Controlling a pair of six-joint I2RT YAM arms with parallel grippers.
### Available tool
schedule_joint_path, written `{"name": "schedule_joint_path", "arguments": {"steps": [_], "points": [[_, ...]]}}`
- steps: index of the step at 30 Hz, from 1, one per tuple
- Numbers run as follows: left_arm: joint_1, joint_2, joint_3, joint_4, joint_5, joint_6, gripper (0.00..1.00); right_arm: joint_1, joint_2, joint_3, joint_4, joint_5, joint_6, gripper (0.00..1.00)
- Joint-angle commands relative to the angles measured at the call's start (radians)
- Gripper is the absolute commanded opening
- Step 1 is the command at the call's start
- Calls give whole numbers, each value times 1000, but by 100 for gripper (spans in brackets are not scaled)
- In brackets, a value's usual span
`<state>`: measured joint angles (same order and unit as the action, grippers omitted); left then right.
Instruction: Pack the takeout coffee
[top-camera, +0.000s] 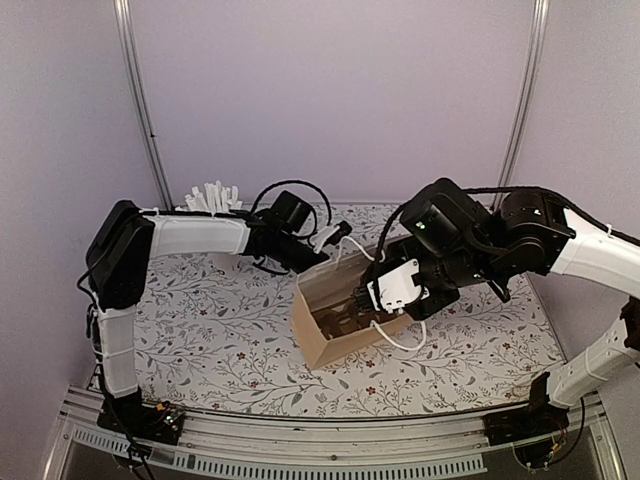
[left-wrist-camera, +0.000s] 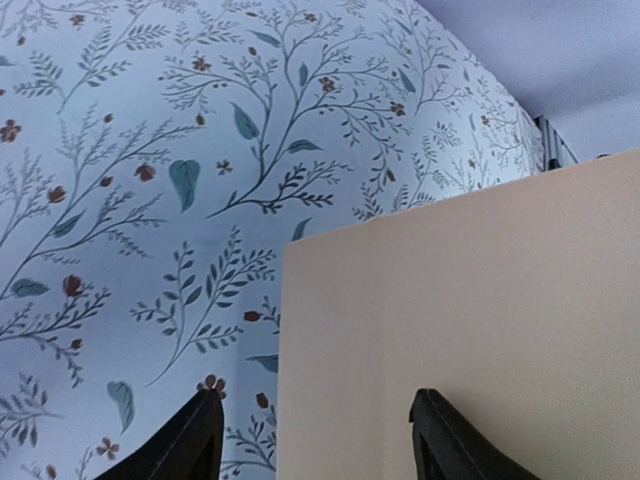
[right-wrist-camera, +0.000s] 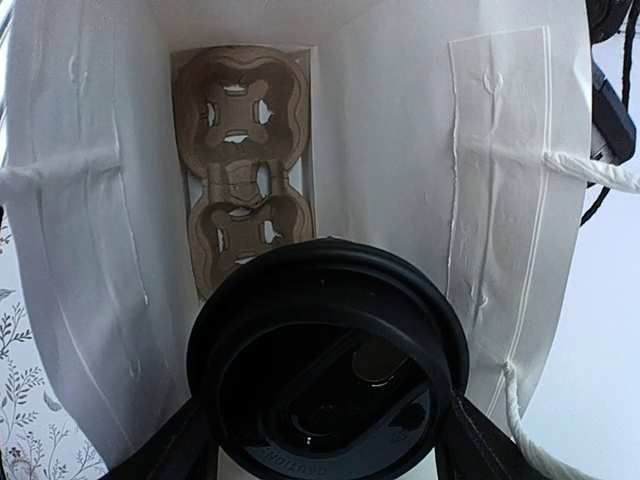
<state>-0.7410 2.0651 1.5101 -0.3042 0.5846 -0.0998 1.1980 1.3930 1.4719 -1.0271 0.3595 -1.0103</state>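
Starting left: left tool (left-wrist-camera: 317, 410) is seen spread, straddling the paper bag (left-wrist-camera: 470, 330) wall edge, nothing pinched. Right tool (right-wrist-camera: 322, 430) is clamped on the takeout coffee (right-wrist-camera: 320, 330) near its lid, inside the bag above the pulp carrier (right-wrist-camera: 240, 170). It is judged light and crushable; hold is best taken at the stiff rim.

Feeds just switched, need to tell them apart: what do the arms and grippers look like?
Both alike: the left arm and right arm have black joint housings and white-sleeved links. Black cables loop at the left wrist; a white wrist block and green light mark the right. Left gripper and right gripper: black tapered fingers.
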Motion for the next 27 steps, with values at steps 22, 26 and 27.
{"name": "schedule_joint_path", "arguments": {"steps": [22, 26, 27], "points": [[-337, -730, -55, -214, -517, 578, 67, 6, -20, 25, 27, 6, 15, 33], [-379, -639, 32, -270, -545, 633, 58, 6, -14, 34, 17, 7, 20, 33], [-383, -628, 40, -268, -535, 639, 57, 6, -13, 34, 16, 8, 23, 33]]}}
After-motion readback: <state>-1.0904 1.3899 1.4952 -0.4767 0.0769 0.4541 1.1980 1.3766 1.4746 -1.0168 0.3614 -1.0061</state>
